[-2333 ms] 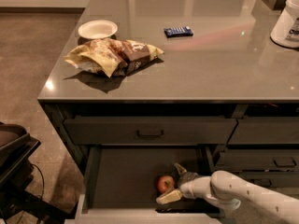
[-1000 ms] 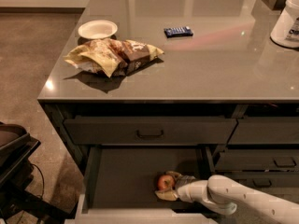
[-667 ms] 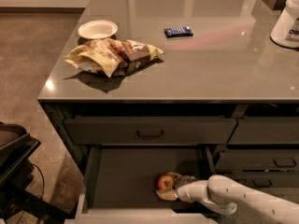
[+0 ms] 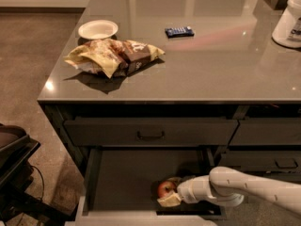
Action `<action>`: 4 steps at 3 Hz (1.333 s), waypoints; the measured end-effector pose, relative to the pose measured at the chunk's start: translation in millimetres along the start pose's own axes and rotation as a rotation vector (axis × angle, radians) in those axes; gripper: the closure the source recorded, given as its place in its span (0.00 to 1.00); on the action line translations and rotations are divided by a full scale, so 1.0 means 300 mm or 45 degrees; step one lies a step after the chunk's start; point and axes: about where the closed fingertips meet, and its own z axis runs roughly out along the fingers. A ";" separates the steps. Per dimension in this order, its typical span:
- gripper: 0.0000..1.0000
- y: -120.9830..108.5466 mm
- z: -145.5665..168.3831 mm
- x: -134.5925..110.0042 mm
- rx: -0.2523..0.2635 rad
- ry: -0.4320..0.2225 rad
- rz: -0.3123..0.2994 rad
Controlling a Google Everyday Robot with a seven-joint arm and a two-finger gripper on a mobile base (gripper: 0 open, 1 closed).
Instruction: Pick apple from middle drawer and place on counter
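The apple (image 4: pixel 165 188), small and red with yellow patches, lies on the floor of the open middle drawer (image 4: pixel 121 178), towards its front right. My gripper (image 4: pixel 168 191) reaches in from the right on a white arm (image 4: pixel 244 189) and is shut on the apple, with one tan fingertip (image 4: pixel 168 200) below it and the other behind it. The apple still rests low in the drawer. The counter (image 4: pixel 225 65) is the glossy grey-brown top above.
On the counter lie crumpled snack bags (image 4: pixel 113 55), a white bowl (image 4: pixel 97 29), a blue packet (image 4: pixel 179 31) and a white container (image 4: pixel 288 20) at the far right. A shut drawer with a black handle (image 4: pixel 150 135) is above the open one. Dark equipment (image 4: pixel 11 157) stands left.
The gripper moved left from beside the apple until its fingers stood on either side of it. In the last second it shut on the apple.
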 end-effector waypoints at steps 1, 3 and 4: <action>1.00 0.116 -0.168 -0.029 -0.049 0.122 0.091; 1.00 0.140 -0.447 -0.197 0.105 0.184 0.013; 1.00 0.140 -0.449 -0.199 0.106 0.185 0.011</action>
